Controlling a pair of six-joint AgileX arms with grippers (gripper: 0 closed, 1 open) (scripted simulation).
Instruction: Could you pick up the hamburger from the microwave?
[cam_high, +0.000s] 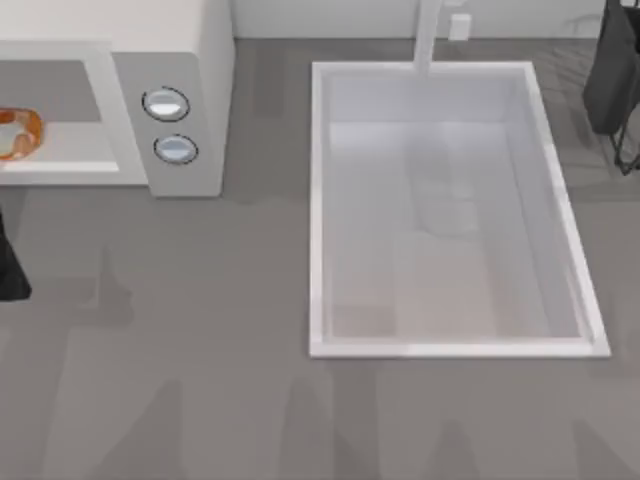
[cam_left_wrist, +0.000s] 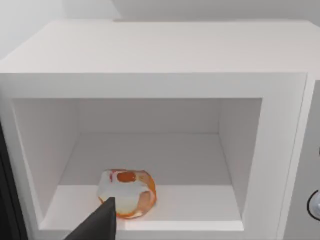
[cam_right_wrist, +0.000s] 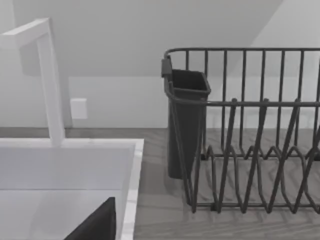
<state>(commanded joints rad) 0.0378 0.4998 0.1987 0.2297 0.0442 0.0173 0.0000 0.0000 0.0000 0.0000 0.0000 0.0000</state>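
Left tool (cam_left_wrist: 95, 225) just before the hamburger (cam_left_wrist: 127, 192) inside the microwave (cam_left_wrist: 150, 55).

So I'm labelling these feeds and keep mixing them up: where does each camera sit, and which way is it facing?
Top view: above the table, looking down on the microwave at left and the sink at centre-right; a dark arm part sits at the left edge.
Left wrist view: on the left arm, facing into the microwave cavity at the hamburger; a dark fingertip pokes in.
Right wrist view: on the right arm, facing the sink corner, faucet and dish rack.
Shared: top and left wrist views both show the hamburger in the microwave.
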